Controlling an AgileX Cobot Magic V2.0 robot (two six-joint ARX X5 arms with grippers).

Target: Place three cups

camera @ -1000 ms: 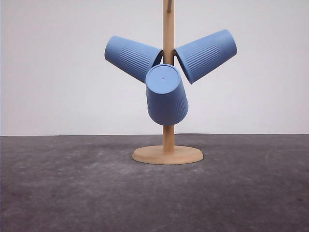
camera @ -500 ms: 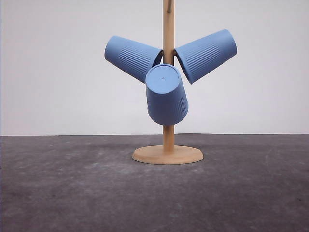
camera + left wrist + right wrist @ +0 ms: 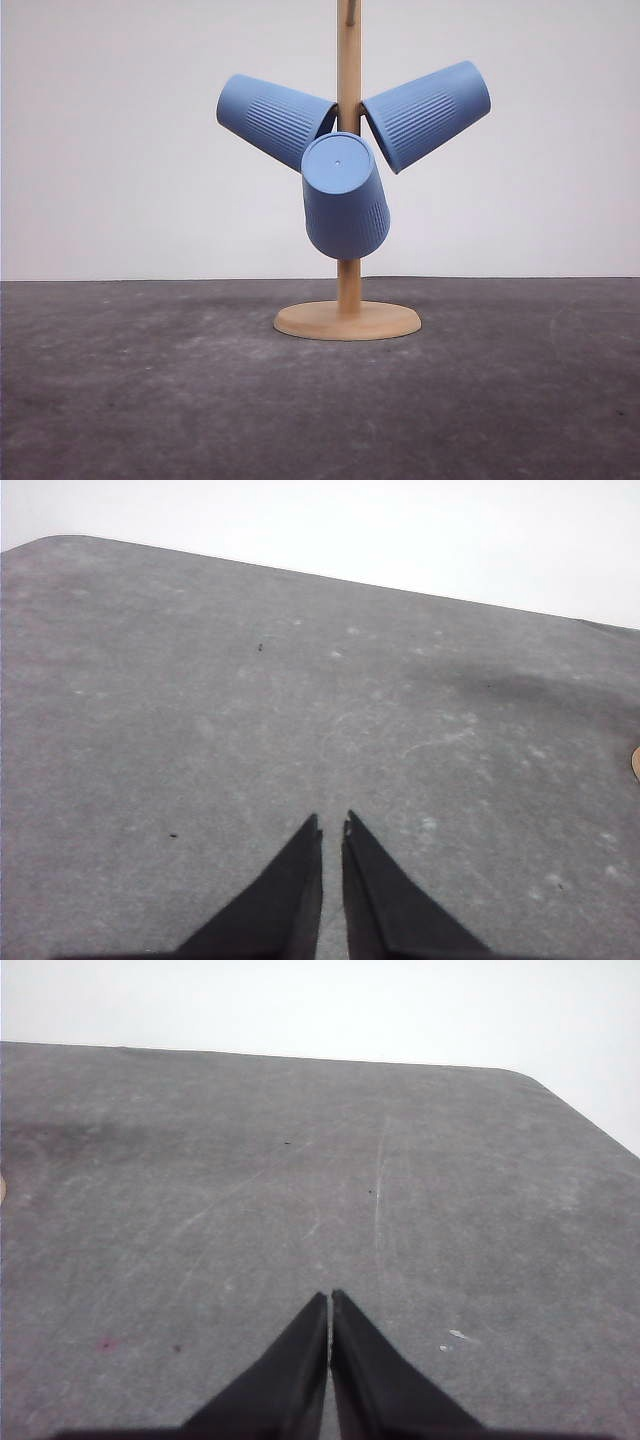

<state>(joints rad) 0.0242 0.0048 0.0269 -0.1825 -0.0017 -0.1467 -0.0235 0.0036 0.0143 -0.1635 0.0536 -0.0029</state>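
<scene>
All three cups [image 3: 345, 195] are hung mouth-inward on the wooden stand [image 3: 348, 318], presumably for draining, while the left tool [image 3: 332, 832] and right tool [image 3: 329, 1302] are kept together, empty.

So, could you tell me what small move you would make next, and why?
Probably none beyond keeping both arms back: all three cups, left, right and front, already hang on the wooden stand. The left claw and right claw are shut, empty, over bare table. The task looks finished.
</scene>
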